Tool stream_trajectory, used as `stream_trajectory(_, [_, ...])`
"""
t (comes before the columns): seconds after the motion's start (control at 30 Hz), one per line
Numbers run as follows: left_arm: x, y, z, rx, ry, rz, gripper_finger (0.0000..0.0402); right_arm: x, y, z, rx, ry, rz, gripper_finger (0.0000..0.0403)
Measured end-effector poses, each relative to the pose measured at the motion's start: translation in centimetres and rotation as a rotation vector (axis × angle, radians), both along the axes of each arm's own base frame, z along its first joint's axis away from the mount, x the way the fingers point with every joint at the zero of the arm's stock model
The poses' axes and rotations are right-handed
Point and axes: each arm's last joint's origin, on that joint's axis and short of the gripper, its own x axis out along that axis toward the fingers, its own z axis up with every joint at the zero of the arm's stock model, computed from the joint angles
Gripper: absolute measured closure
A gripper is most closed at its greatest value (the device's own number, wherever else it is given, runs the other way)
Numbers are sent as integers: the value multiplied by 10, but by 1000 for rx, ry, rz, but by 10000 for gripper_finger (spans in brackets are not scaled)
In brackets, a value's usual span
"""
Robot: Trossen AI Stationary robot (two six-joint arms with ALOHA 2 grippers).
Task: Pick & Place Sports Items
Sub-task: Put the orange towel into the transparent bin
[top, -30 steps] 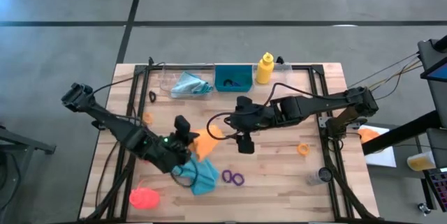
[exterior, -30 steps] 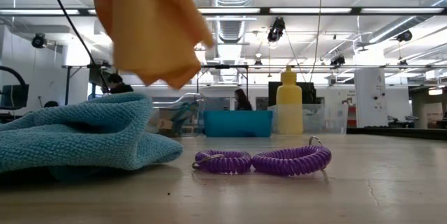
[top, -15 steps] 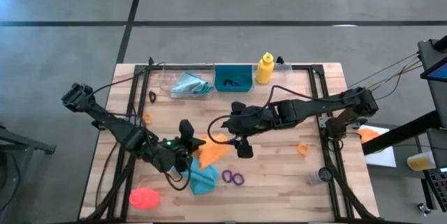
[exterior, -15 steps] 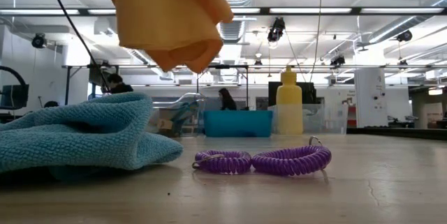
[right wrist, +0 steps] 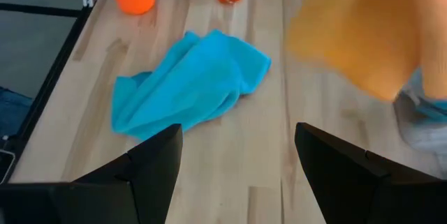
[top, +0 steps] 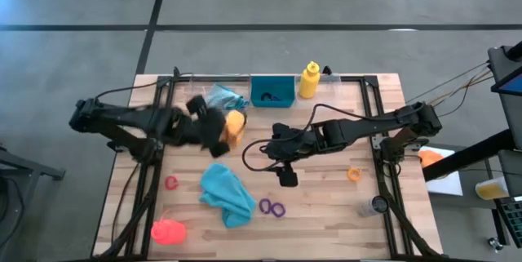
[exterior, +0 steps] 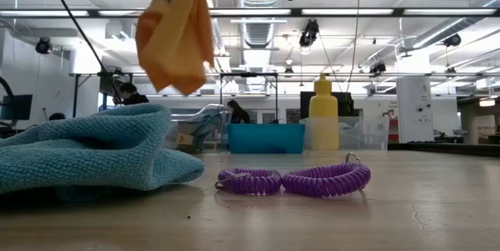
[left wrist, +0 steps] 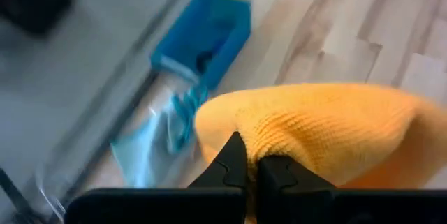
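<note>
Teal bin point(top: 272, 91) beside clear tray point(top: 196, 92)

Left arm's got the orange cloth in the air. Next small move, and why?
Probably carry it a little farther toward the clear tray at the table's back edge, then lower. The left tool is shut on the orange cloth, which hangs clear of the table beside that tray, where the pale blue cloth already lies. The right tool waits open mid-table.
</note>
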Motion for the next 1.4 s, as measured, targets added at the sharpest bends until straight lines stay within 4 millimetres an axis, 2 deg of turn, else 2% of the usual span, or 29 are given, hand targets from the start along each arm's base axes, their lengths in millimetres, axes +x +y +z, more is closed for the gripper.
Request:
stream_trajectory(0.2, [-4, 80, -4, -325, 2, 160, 400, -1, 0, -7, -1, 19, 1, 124])
stream_trajectory(0.3, [-14, 114, -4, -326, -9, 243, 400, -3, 0, -14, 8, 45, 5, 124])
stream_trajectory(0.43, [-20, 142, -2, -319, -97, 315, 400, -5, 0, -26, 14, 81, 8, 124])
stream_trajectory(0.63, [-10, 166, 1, -370, -321, 239, 400, -8, -1, -39, 9, 107, 8, 124])
stream_trajectory(0.83, [-13, 194, -9, -374, -343, 345, 400, -8, -1, -41, 9, 106, 7, 124])
stream_trajectory(0.93, [-9, 205, -17, -379, -346, 371, 400, -8, -1, -41, 10, 106, 7, 124])
stream_trajectory(1.17, [5, 218, -44, -397, -308, 389, 400, -8, -1, -41, 13, 105, 4, 124])
stream_trajectory(1.4, [13, 222, -45, -402, -428, 306, 400, -8, -1, -41, 13, 101, 5, 124])
